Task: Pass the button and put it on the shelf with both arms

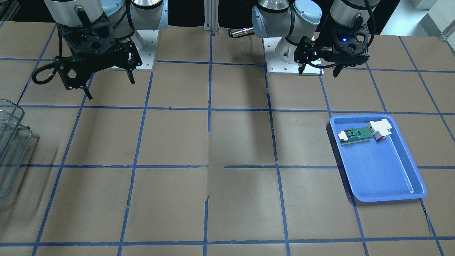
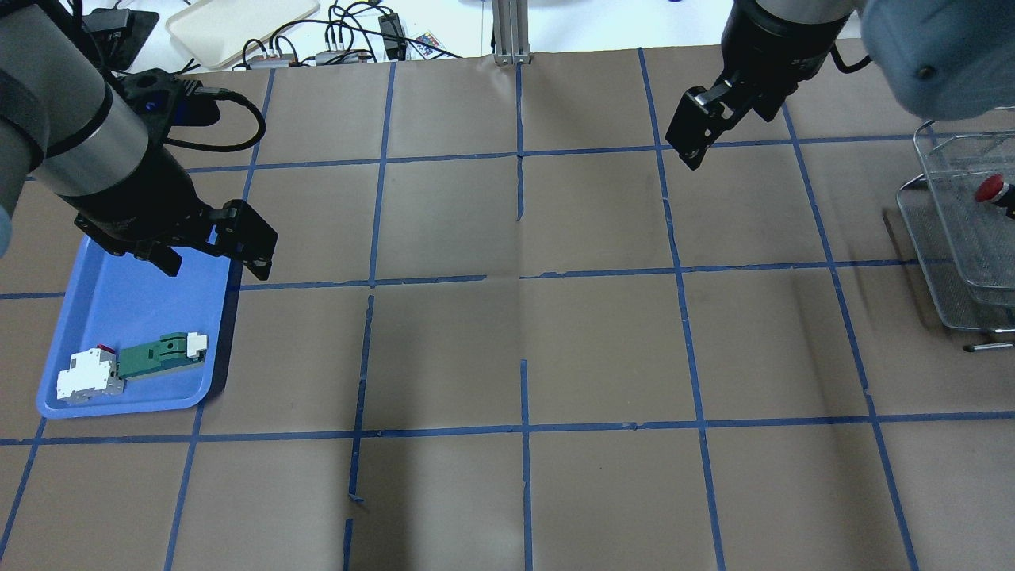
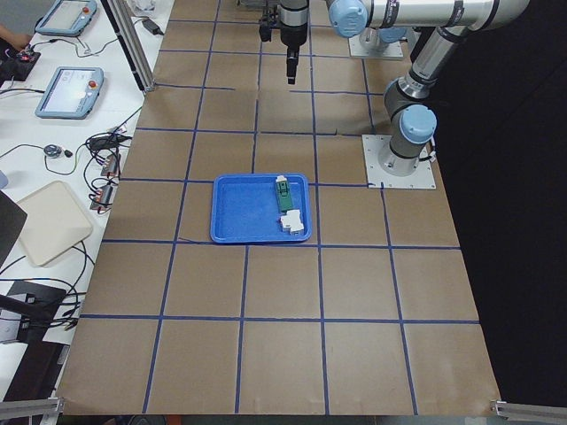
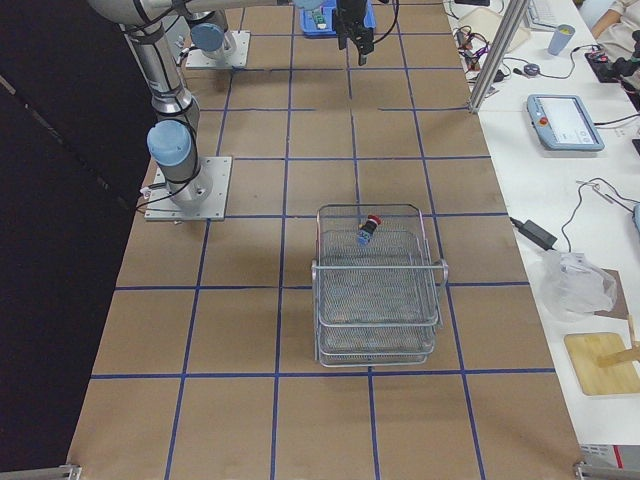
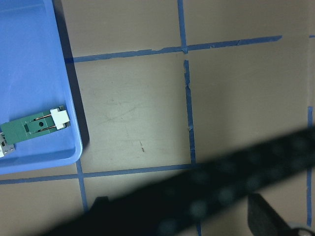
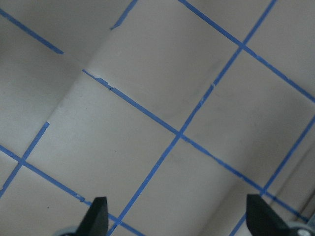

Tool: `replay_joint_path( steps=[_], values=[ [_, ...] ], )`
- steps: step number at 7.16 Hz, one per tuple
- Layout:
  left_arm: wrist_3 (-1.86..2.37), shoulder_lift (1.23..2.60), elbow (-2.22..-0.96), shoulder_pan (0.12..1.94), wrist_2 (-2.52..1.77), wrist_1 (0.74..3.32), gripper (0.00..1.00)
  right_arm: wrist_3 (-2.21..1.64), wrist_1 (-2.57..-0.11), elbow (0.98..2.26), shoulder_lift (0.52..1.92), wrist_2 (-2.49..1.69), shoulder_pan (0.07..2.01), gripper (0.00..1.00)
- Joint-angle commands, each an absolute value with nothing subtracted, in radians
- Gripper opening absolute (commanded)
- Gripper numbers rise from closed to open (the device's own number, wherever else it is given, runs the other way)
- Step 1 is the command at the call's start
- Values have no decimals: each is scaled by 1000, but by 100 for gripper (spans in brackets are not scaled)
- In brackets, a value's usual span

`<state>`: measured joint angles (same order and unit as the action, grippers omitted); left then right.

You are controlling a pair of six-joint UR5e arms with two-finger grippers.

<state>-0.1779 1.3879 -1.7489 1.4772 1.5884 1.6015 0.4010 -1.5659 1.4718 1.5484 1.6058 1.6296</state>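
The button (image 2: pixel 990 190), with its red cap, lies in the top basket of the wire mesh shelf (image 2: pixel 951 246) at the table's right end. It also shows in the exterior right view (image 4: pixel 370 228), inside the shelf (image 4: pixel 376 300). The shelf's edge shows in the front-facing view (image 1: pixel 10 142). My right gripper (image 2: pixel 691 131) is open and empty, hanging above the table well to the left of the shelf; its fingertips (image 6: pixel 96 216) stand wide apart. My left gripper (image 2: pixel 210 255) is open and empty above the far edge of the blue tray (image 2: pixel 95 317).
The blue tray (image 1: pixel 384 174) holds a green-and-white flat part (image 2: pixel 162 354) and a white block with red (image 2: pixel 87 377). Brown paper with blue tape lines covers the table. Cables and a white tray (image 2: pixel 238 24) lie beyond the far edge.
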Motion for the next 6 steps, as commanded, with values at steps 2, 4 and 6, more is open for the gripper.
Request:
replay_joint_path(
  steps=[2,4,6],
  values=[
    [-178,1388,-1753,1477,1589,1601,100,226,-1540,1471,1513,1574,1580,100],
    [-178,1388,-1756,1477,1589,1601,100,65,-1540,1444,1483,1554,1585,100],
    [-178,1388,-1750,1477,1588,1598,100,54,-1536,1448,1485,1610,1588,100]
  ],
)
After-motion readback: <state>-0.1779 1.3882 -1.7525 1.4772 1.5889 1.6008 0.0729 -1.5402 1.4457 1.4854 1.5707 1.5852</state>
